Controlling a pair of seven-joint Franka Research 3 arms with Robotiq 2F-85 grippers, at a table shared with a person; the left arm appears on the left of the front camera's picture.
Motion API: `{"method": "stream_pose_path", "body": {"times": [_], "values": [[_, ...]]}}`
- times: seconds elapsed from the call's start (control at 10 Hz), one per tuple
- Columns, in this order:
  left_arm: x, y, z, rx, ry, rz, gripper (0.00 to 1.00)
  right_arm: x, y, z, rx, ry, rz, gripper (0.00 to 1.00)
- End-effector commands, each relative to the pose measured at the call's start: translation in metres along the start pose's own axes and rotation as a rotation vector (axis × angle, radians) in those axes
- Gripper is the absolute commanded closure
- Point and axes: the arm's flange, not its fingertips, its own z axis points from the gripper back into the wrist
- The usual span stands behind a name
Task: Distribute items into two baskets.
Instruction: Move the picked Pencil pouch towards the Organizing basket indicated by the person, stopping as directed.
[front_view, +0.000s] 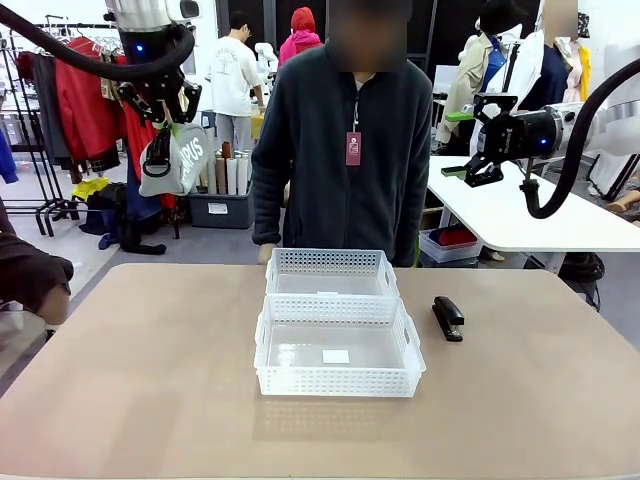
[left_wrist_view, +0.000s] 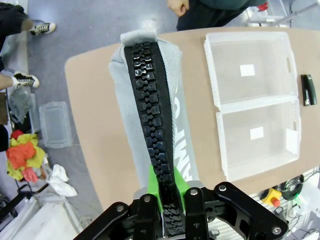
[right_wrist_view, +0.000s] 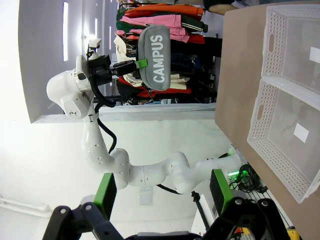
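Note:
My left gripper (front_view: 160, 108) hangs high above the table's left rear corner, shut on the top of the grey "CAMPUS" pouch (front_view: 178, 155). In the left wrist view the pouch (left_wrist_view: 135, 115) dangles from the fingers (left_wrist_view: 159, 187) by its black zipper edge. The right wrist view shows the pouch (right_wrist_view: 155, 57) from the side. Two white lattice baskets sit end to end at mid-table, one nearer me and the other (front_view: 330, 260) behind it. A small black stapler (front_view: 447, 317) lies to their right. My right gripper (front_view: 488, 160) is raised at the right, open and empty (right_wrist_view: 162, 200).
A person in a dark fleece (front_view: 340, 160) stands at the table's far edge behind the baskets. Another person's leg in dark shorts shows at the left edge. The tan table (front_view: 140, 380) has bare room left and right of the baskets.

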Motion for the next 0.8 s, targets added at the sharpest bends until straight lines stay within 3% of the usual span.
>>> {"method": "stream_pose_path", "body": {"times": [0.0,0.7], "values": [[-0.0018,0.0013,0.0009,-0.001,-0.017,0.003,1.00,-0.0003,0.0022,0.0001,0.000,0.000,-0.006,0.00],[-0.0018,0.0013,0.0009,-0.001,-0.017,0.003,1.00,-0.0003,0.0022,0.0001,0.000,0.000,-0.006,0.00]]}}
